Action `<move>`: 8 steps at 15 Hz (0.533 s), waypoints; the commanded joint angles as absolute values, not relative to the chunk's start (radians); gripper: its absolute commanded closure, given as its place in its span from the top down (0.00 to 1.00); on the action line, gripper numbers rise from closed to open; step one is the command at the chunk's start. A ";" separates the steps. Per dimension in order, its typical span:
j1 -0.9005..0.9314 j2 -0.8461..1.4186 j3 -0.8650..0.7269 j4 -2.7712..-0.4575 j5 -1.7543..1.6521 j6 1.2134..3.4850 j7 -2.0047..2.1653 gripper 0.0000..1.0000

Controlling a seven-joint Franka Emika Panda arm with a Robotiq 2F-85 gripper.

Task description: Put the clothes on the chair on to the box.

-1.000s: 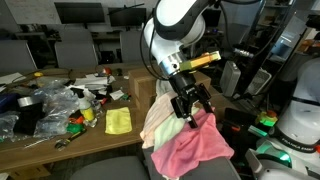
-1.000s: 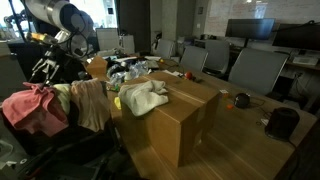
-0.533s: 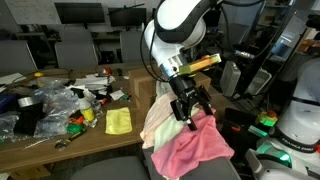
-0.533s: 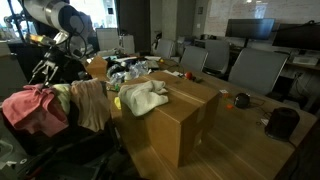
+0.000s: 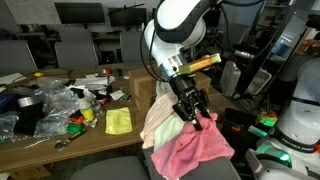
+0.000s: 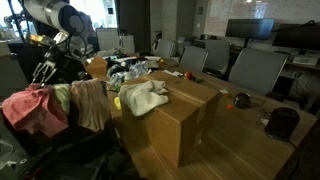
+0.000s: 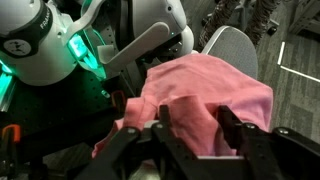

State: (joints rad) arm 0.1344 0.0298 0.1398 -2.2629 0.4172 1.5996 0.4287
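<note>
Clothes lie heaped on the chair (image 6: 70, 150): a pink cloth (image 5: 200, 150) (image 6: 30, 105) (image 7: 205, 85) on top, with a cream one (image 5: 158, 122) and a tan one (image 6: 90, 100) beside it. My gripper (image 5: 195, 118) (image 7: 197, 130) points down into the pink cloth. Its black fingers (image 7: 165, 125) stand on either side of a raised pink fold that fills the gap between them. In an exterior view the gripper (image 6: 45, 72) shows only dimly above the heap. The brown cardboard box (image 6: 175, 120) stands on the table with a cream cloth (image 6: 145, 97) lying on its top.
A wooden table (image 5: 60, 135) holds plastic bags, tape and a yellow cloth (image 5: 118, 121). A white robot base (image 5: 300, 120) (image 7: 40, 40) stands close to the chair. Grey office chairs (image 6: 255, 70) line the far side, and a black object (image 6: 283, 122) sits on the table.
The jaws have closed inward from wide open, bunching a fold of the pink cloth between them. The arm itself has hardly moved.
</note>
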 commanded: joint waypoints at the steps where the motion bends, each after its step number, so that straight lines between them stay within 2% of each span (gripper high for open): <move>1: 0.141 0.010 0.141 -2.257 0.407 1.605 0.454 0.22; 3: 0.139 -0.004 0.138 -2.255 0.398 1.601 0.460 0.08; 4: 0.136 -0.016 0.136 -2.257 0.395 1.602 0.464 0.06; 6: 0.131 -0.055 0.130 -2.265 0.378 1.605 0.488 0.02; 8: 0.122 -0.109 0.124 -2.270 0.346 1.608 0.531 0.07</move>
